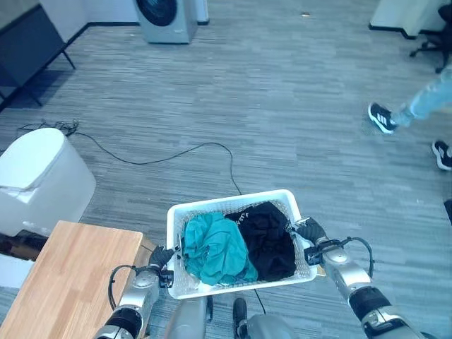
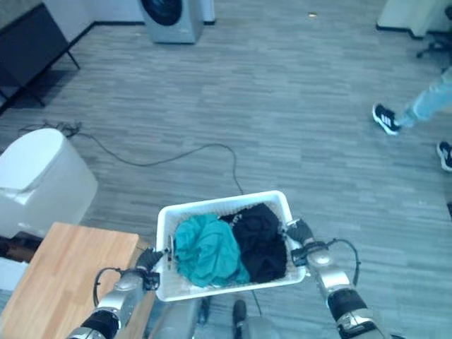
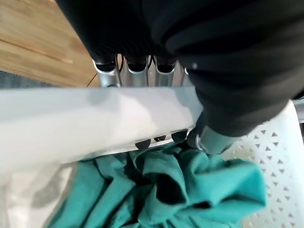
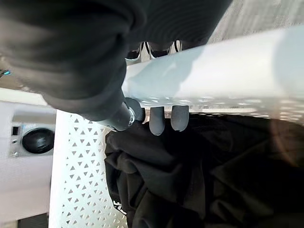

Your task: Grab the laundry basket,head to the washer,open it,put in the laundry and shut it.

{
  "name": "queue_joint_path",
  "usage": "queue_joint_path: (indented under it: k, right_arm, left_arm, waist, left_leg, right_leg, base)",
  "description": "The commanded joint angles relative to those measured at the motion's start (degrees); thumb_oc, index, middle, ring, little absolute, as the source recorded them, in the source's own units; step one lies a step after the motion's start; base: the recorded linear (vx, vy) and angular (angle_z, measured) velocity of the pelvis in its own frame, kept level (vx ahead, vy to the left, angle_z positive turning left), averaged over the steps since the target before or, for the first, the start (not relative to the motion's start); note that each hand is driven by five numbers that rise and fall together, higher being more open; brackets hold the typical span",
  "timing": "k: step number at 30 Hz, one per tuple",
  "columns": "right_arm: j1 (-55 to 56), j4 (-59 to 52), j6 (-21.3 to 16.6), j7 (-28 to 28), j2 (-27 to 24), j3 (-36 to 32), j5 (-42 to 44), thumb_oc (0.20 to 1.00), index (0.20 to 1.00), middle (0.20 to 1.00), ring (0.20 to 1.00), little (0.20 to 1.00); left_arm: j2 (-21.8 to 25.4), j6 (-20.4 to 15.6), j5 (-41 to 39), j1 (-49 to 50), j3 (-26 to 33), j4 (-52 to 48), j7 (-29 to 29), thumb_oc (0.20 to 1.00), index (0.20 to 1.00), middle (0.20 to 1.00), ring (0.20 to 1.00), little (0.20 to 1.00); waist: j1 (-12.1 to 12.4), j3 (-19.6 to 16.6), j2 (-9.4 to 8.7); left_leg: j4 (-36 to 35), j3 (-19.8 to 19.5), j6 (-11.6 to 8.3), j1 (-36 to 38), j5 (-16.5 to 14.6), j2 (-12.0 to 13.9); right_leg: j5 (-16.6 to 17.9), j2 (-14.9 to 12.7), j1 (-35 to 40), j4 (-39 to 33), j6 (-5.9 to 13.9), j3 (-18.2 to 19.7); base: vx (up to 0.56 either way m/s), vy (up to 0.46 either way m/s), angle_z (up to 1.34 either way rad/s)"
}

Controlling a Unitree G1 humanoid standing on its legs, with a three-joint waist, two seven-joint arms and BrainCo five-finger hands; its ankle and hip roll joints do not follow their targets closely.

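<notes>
Both hands, left hand (image 1: pixel 161 256) and right hand (image 1: pixel 311 231), have fingers (image 4: pixel 164 119) curled over opposite rims of the white laundry basket (image 1: pixel 233 200), keeping it level for the walk to the washer (image 1: pixel 167 17).

**Grey floor and what stands on it**

The grey plank floor (image 1: pixel 282 106) carries a washer (image 1: pixel 168 20) at its far edge. Nearer than the washer stand a white rounded bin (image 1: pixel 39 176) and a wooden table (image 1: pixel 63 279). A person's shoes (image 1: pixel 382 117) stand well apart from the washer.

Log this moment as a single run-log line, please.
phase: carrying | left hand: shut on laundry basket rim | right hand: shut on rim | load: teal garment, black garment | washer: far ahead
</notes>
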Motion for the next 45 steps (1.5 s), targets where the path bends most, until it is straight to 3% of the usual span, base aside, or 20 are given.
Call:
queue_joint_path:
  k: [1,4,6,8,9,11,14,17,19,22,27,29,32,33,35,37,39,42,43,45]
  right_arm:
    - [-0.24,-2.6,-3.43,0.75,-2.99,-0.82,-0.73,0.2,0.2,0.2,0.2,0.2]
    - [-0.13,-2.83,-3.28,1.15,-1.95,-0.56,-0.95,0.2,0.2,0.2,0.2,0.2]
    - [0.6,-3.31,-2.98,1.71,-0.6,-0.93,-0.74,0.2,0.2,0.2,0.2,0.2]
    - [1.56,-3.53,-3.09,1.85,-0.06,-1.57,-0.7,0.2,0.2,0.2,0.2,0.2]
    - [2.84,-3.59,-2.75,2.56,0.87,-2.38,-0.36,0.2,0.2,0.2,0.2,0.2]
    - [3.85,-4.22,-2.58,3.35,1.43,-3.03,0.08,0.2,0.2,0.2,0.2,0.2]
    - [4.85,-4.29,-2.15,4.21,1.84,-3.65,-0.07,0.2,0.2,0.2,0.2,0.2]
    - [5.59,-4.83,-2.1,5.4,1.63,-4.23,0.5,0.2,0.2,0.2,0.2,0.2]
    - [6.3,-4.96,-2.34,5.41,1.06,-4.55,1.43,0.2,0.2,0.2,0.2,0.2]
    - [6.43,-5.09,-2.09,4.63,0.24,-4.96,1.54,0.2,0.2,0.2,0.2,0.2]
    - [7.93,-5.87,-1.19,5.05,-0.4,-5.78,0.69,0.2,0.2,0.2,0.2,0.2]
    - [9.06,-5.48,-1.27,4.5,-0.98,-6.77,3.22,0.2,0.2,0.2,0.2,0.2]
    - [9.91,-6.03,-2.02,3.63,-2.21,-7.88,4.27,0.2,0.2,0.2,0.2,0.2]
    - [9.85,-6.02,-2.15,3.23,-2.47,-8.0,4.58,0.2,0.2,0.2,0.2,0.2]
    - [8.95,-5.68,-2.63,2.27,-3.03,-7.7,5.35,0.2,0.2,0.2,0.2,0.2]
    - [8.44,-5.03,-2.6,1.88,-3.15,-7.66,5.35,0.2,0.2,0.2,0.2,0.2]
    - [7.43,-4.15,-2.43,1.02,-2.68,-7.3,5.68,0.2,0.2,0.2,0.2,0.2]
    - [7.02,-3.74,-2.84,0.8,-2.21,-7.25,6.85,0.2,0.2,0.2,0.2,0.2]
    - [6.61,-2.95,-3.2,0.5,-1.7,-6.76,7.09,0.2,0.2,0.2,0.2,0.2]
    - [5.02,-1.98,-3.36,0.12,-1.76,-6.41,6.76,0.2,0.2,0.2,0.2,0.2]
  left_arm:
    - [3.92,-3.74,-0.79,-1.11,3.42,-3.16,-0.83,0.2,0.2,0.2,0.2,0.2]
    - [5.01,-4.2,-0.97,-0.5,3.76,-4.5,-0.61,0.2,0.2,0.2,0.2,0.2]
    - [6.94,-4.23,0.2,0.0,3.94,-7.39,-0.61,0.2,0.2,0.2,0.2,0.2]
    - [7.65,-4.08,1.23,0.34,3.8,-8.44,-0.68,0.2,0.2,0.2,0.2,0.2]
    - [8.55,-3.49,1.93,0.94,4.02,-10.26,-0.97,0.2,0.2,0.2,0.2,0.2]
    - [8.8,-3.17,2.19,1.11,4.29,-11.33,-1.2,0.2,0.2,0.2,0.2,0.2]
    - [9.24,-2.74,4.27,1.2,4.24,-12.51,-2.05,0.2,0.2,0.2,0.2,0.2]
    - [9.87,-2.49,6.5,0.43,3.7,-12.56,-2.84,0.2,0.2,0.2,0.2,0.2]
    - [10.04,-2.52,6.68,0.01,3.25,-12.23,-2.88,0.2,0.2,0.2,0.2,0.2]
    - [9.9,-2.5,7.0,-1.5,2.73,-11.11,-3.13,0.2,0.2,0.2,0.2,0.2]
    - [8.42,-2.45,5.45,-0.64,3.14,-9.98,-3.2,0.2,0.2,0.2,0.2,0.2]
    - [5.02,-3.01,-1.82,-0.61,3.43,-7.14,-2.8,0.2,0.2,0.2,0.2,0.2]
    - [2.89,-2.45,-2.94,-0.38,2.7,-5.62,-2.97,0.2,0.2,0.2,0.2,0.2]
    - [2.68,-2.34,-3.26,-0.9,2.38,-4.98,-3.31,0.2,0.2,0.2,0.2,0.2]
    - [2.7,-2.6,-3.7,-1.86,2.25,-3.74,-2.87,0.2,0.2,0.2,0.2,0.2]
    - [2.51,-2.47,-3.78,-2.47,2.0,-3.44,-2.88,0.2,0.2,0.2,0.2,0.2]
    - [2.68,-2.79,-4.13,-3.35,1.63,-3.27,-2.27,0.2,0.2,0.2,0.2,0.2]
    - [3.08,-2.84,-3.78,-2.88,1.66,-3.9,-2.19,0.2,0.2,0.2,0.2,0.2]
    - [3.49,-2.62,-3.6,-2.5,1.52,-4.6,-2.23,0.2,0.2,0.2,0.2,0.2]
    - [4.2,-2.66,-3.53,-2.37,1.72,-5.68,-2.0,0.2,0.2,0.2,0.2,0.2]
  waist:
    - [1.54,-3.45,-0.36]
    - [2.57,-4.49,-1.01]
    - [2.88,-5.43,-2.6]
    - [3.07,-5.82,-3.56]
    - [2.93,-5.68,-4.25]
    - [1.85,-4.64,-3.08]
    - [-0.19,-3.7,-1.01]
    - [-2.1,-3.45,-0.68]
    - [-4.11,-3.3,-1.76]
    - [-6.34,-2.7,-2.29]
    - [-8.04,-4.13,-2.38]
    - [-9.78,-5.9,-1.79]
    - [-10.79,-5.82,-0.01]
    - [-10.68,-5.17,-0.99]
    - [-9.54,-3.59,-2.74]
    - [-8.76,-3.22,-2.99]
    - [-6.76,-3.49,-3.29]
    - [-5.03,-3.44,-3.0]
    - [-3.18,-3.87,-1.59]
    - [-1.19,-4.4,-1.3]
  left_leg:
    - [6.84,3.3,1.97,-4.22,3.87,0.79]
    - [8.54,1.6,3.23,-2.36,5.01,-0.07]
    - [11.97,2.79,4.86,-2.26,2.44,-1.03]
    - [13.49,3.59,5.5,-2.12,0.77,-1.71]
    - [14.19,3.84,6.8,0.42,-2.1,-2.76]
    - [13.36,3.25,7.66,3.79,-3.6,-2.98]
    - [11.52,1.82,8.66,9.33,-5.76,-2.32]
    - [9.59,0.09,8.38,14.9,-7.74,-2.8]
    - [9.92,-2.53,7.7,18.01,-9.96,-4.87]
    - [8.88,-5.67,6.43,23.65,-12.83,-5.2]
    - [9.79,-8.55,4.87,28.91,-14.46,-4.05]
    - [13.34,-11.24,3.32,29.67,-12.5,-2.7]
    - [31.37,-9.43,-3.33,22.99,0.05,-0.76]
    - [38.39,-7.37,-3.82,18.39,2.4,-0.84]
    - [48.13,-3.04,-1.63,12.88,1.06,-1.17]
    - [49.64,-1.23,-0.82,9.83,0.04,-0.65]
    - [42.83,2.0,0.83,1.45,-2.81,-2.23]
    - [31.91,3.51,2.2,-1.05,-3.84,-2.23]
    - [16.28,2.78,2.42,-1.81,-0.56,-0.82]
    - [4.64,0.7,2.1,-1.77,2.24,-0.05]
  right_leg:
    - [-8.54,-2.9,9.76,2.34,7.89,2.24]
    - [-9.94,-4.0,11.13,3.82,8.67,3.15]
    - [-8.47,-6.4,9.72,9.88,11.28,3.9]
    - [-5.04,-7.61,8.81,13.01,13.19,3.94]
    - [4.95,-9.17,5.02,23.08,16.18,3.91]
    - [11.5,-8.92,0.01,32.43,17.1,2.54]
    - [9.74,-7.33,-6.25,39.13,15.93,-0.07]
    - [4.42,-7.27,-13.22,32.69,13.9,-3.76]
    - [2.43,-6.45,-15.87,21.36,13.45,-4.02]
    - [5.5,-6.57,-17.46,4.03,14.48,-3.0]
    - [8.32,-6.95,-17.44,1.39,14.75,-3.31]
    - [8.88,-4.63,-16.44,4.02,12.71,1.05]
    - [6.09,-3.83,-12.13,4.56,9.9,-1.22]
    - [5.16,-4.75,-10.48,4.29,9.05,-1.52]
    - [3.44,-5.28,-7.16,4.09,7.63,-1.56]
    - [2.58,-5.23,-5.38,3.77,7.22,-1.32]
    - [0.79,-5.16,-1.31,2.71,7.16,-0.61]
    - [-0.76,-4.56,1.89,1.43,7.67,0.56]
    - [-2.5,-2.69,5.19,0.41,8.04,1.37]
    - [-4.92,-2.53,9.08,-0.25,8.46,2.79]
  base:
    - [0.44,0.168,-0.43]
    - [0.4,0.202,-0.56]
    - [0.48,0.283,-0.29]
    - [0.34,0.179,-0.41]
    - [0.39,0.243,-0.54]
    - [0.37,0.287,-0.29]
    - [0.44,0.33,0.25]
    - [0.44,0.164,0.26]
    - [0.49,0.042,0.35]
    - [0.54,-0.032,0.69]
    - [0.45,-0.071,0.76]
    - [0.56,-0.161,0.41]
    - [0.43,-0.131,0.35]
    - [0.37,-0.209,0.6]
    - [0.32,-0.237,0.54]
    - [0.23,-0.117,0.01]
    - [0.48,-0.049,-0.25]
    - [0.47,0.061,-0.03]
    - [0.55,0.129,-0.42]
    - [0.63,0.149,-0.47]
